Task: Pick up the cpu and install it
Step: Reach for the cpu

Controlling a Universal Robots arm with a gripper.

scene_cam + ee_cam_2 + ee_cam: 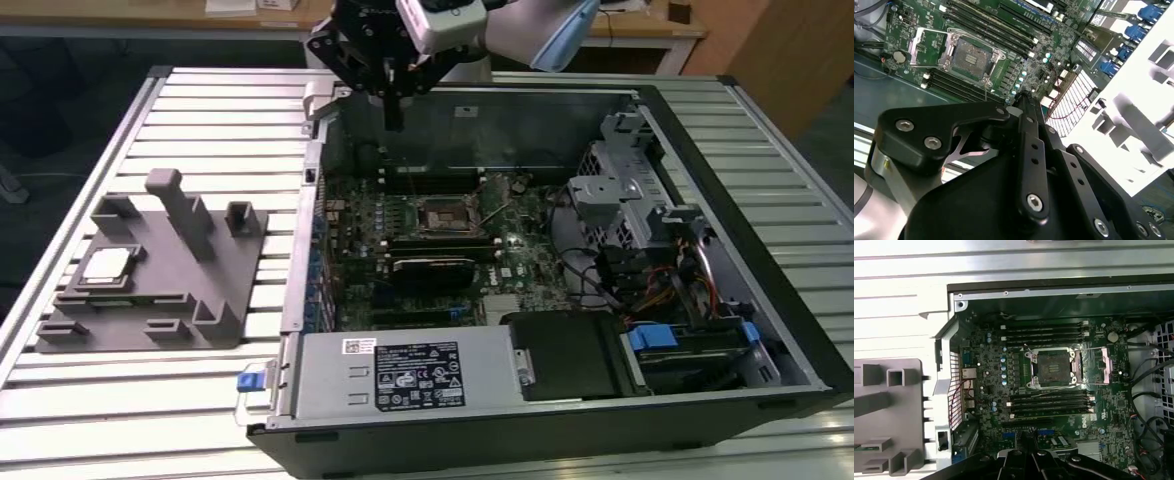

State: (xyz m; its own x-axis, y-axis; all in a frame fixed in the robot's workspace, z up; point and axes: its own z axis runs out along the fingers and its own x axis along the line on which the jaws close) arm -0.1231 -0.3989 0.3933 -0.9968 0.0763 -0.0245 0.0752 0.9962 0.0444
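Note:
The cpu [110, 265], a small silver square with a paler rim, lies on the grey plastic block [147, 280] at the exterior view's left, outside the computer case [561, 400]. My gripper [392, 112] hangs over the case's far wall, well away from the cpu, its fingers pressed together with nothing between them. The empty cpu socket [438, 215] sits mid-motherboard, below and in front of the gripper. Both wrist views show this socket [971, 55] [1051, 367] with its metal load plate [1106, 365] swung open beside it.
Memory slots [1046, 332] flank the socket on both sides. A drive cage [627, 190] and cables fill the case at the exterior view's right, and a power supply [400, 375] sits at its front. The slatted metal table [160, 410] surrounds the case.

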